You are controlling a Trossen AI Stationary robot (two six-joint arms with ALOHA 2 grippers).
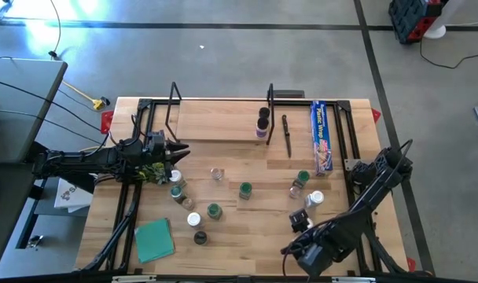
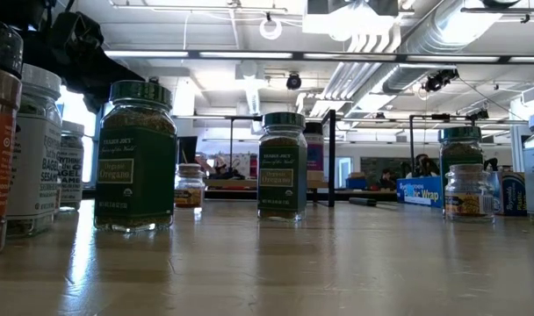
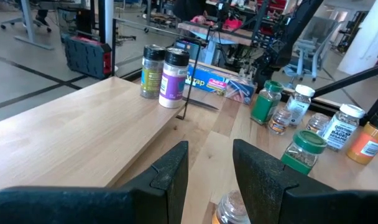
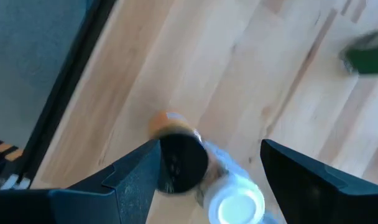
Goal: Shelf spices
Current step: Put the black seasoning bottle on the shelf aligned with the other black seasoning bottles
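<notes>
The shelf point(image 1: 215, 119) is a light-wood board with black wire frames, lying at the table's far side. Two spices point(image 1: 262, 122) point(image 3: 166, 74) stand on its right end. Several more spices stand loose on the table, among them green-lidded jars point(image 1: 245, 189) point(image 2: 133, 158). My left gripper point(image 1: 182, 149) point(image 3: 211, 168) hangs open at the shelf's near left corner, pointing toward the table's right, with nothing between its fingers. My right gripper point(image 1: 300, 222) point(image 4: 211, 149) hangs open above the near right part of the table, pointing down over a dark-lidded jar point(image 4: 179, 162) and a white-lidded jar point(image 4: 239, 202).
A blue wrap box point(image 1: 321, 135) lies along the table's right side, with a thin black tool point(image 1: 287, 135) to its left. A teal square point(image 1: 154, 240) lies at the near left, and a green leafy bunch point(image 1: 152, 171) under the left arm. Bare wood shows between the jars.
</notes>
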